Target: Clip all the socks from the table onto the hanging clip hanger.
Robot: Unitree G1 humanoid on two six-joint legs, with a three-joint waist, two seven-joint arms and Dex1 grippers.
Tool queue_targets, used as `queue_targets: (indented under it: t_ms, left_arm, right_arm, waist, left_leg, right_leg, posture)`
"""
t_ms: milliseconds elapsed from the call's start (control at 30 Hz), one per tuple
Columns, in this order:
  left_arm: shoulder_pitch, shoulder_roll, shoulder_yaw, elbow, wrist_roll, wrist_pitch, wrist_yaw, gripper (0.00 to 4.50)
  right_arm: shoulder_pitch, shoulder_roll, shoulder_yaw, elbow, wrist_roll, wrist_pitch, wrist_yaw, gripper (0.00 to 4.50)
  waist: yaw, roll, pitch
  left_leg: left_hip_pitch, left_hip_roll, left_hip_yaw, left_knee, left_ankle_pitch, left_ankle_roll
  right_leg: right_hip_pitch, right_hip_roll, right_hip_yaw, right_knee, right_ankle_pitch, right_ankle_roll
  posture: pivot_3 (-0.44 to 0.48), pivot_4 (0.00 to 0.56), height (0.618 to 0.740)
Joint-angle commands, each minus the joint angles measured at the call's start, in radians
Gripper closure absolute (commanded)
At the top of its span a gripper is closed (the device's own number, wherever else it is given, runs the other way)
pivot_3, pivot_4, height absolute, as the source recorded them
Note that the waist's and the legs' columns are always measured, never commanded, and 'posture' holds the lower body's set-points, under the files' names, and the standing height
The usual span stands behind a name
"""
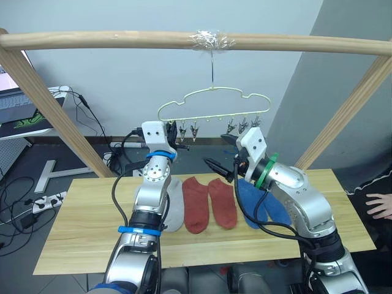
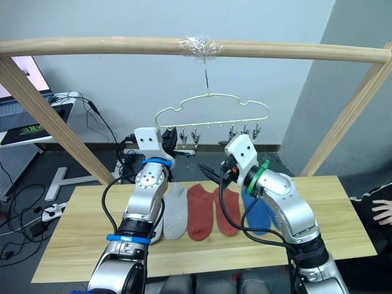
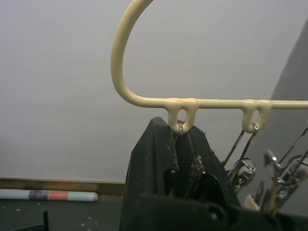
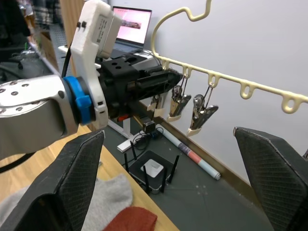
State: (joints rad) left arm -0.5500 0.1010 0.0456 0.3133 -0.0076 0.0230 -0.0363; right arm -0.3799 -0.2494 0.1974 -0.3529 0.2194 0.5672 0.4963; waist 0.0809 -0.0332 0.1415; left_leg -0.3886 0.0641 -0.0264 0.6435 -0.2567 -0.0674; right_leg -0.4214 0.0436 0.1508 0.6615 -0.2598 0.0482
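While no legible writing appears anywhere, items are listed as follows. Clip hanger (image 2: 211, 114): pale yellow-green wavy wire, hung by its hook from a taped wooden pole (image 2: 92, 46), metal clips (image 4: 201, 114) along its lower bar. Left claw (image 4: 161, 83): closed on the end clip, which its fingers mostly hide. Right claw (image 4: 173, 187): fingers wide apart, empty. Socks (image 2: 202, 211): grey, rust red, blue, flat on the desk (image 2: 79, 236); the grey and blue ones are partly covered by the arms.

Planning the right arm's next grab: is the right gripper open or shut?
Open. In the right wrist view the right gripper's two black fingers stand far apart, nothing between them; the clip hanger shows beyond the gap.
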Motion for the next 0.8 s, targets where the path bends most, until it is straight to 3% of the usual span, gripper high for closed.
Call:
queue_targets:
  t_ms: [33, 300, 567, 800]
  left_arm:
    - [0.006, 0.036, 0.015, -0.065, -0.037, 0.047, -0.061, 4.48]
    - [0.042, 0.095, 0.025, -0.135, -0.091, 0.161, -0.150, 4.48]
    - [0.054, 0.110, 0.031, -0.144, -0.099, 0.178, -0.153, 4.48]
    - [0.072, 0.107, 0.025, -0.174, -0.096, 0.189, -0.148, 4.48]
  right_arm:
    - [0.107, 0.004, -0.015, 0.013, -0.053, 0.030, -0.102, 0.00]
    - [0.277, 0.025, -0.117, 0.194, -0.128, 0.030, -0.273, 0.00]
    - [0.217, 0.064, -0.319, 0.452, -0.066, 0.004, -0.364, 0.00]
    - [0.154, 0.083, -0.411, 0.537, -0.030, -0.019, -0.390, 0.00]
  waist:
    - [0.000, 0.000, 0.000]
    - [-0.005, 0.003, 0.017]
    - [-0.008, 0.004, 0.036]
    - [-0.008, 0.007, 0.041]
  left_leg:
    - [0.000, 0.000, 0.000, 0.000, 0.000, 0.000]
    - [-0.001, 0.000, 0.000, 0.000, 0.000, 0.000]
    - [0.002, 0.000, 0.001, 0.000, 0.000, 0.000]
    - [0.002, 0.000, 0.001, -0.002, 0.000, 0.000]
  right_leg:
    - [0.000, 0.000, 0.000, 0.000, 0.000, 0.000]
    - [-0.001, 0.000, 0.000, 0.001, -0.002, 0.004]
    - [0.000, 0.000, 0.001, 0.001, -0.002, 0.004]
    - [0.000, 0.000, 0.001, 0.000, -0.002, 0.004]
  posture:
    - [0.247, 0.156, 0.740]
    - [0.274, 0.189, 0.740]
    - [0.287, 0.205, 0.740]
    - [0.294, 0.208, 0.740]
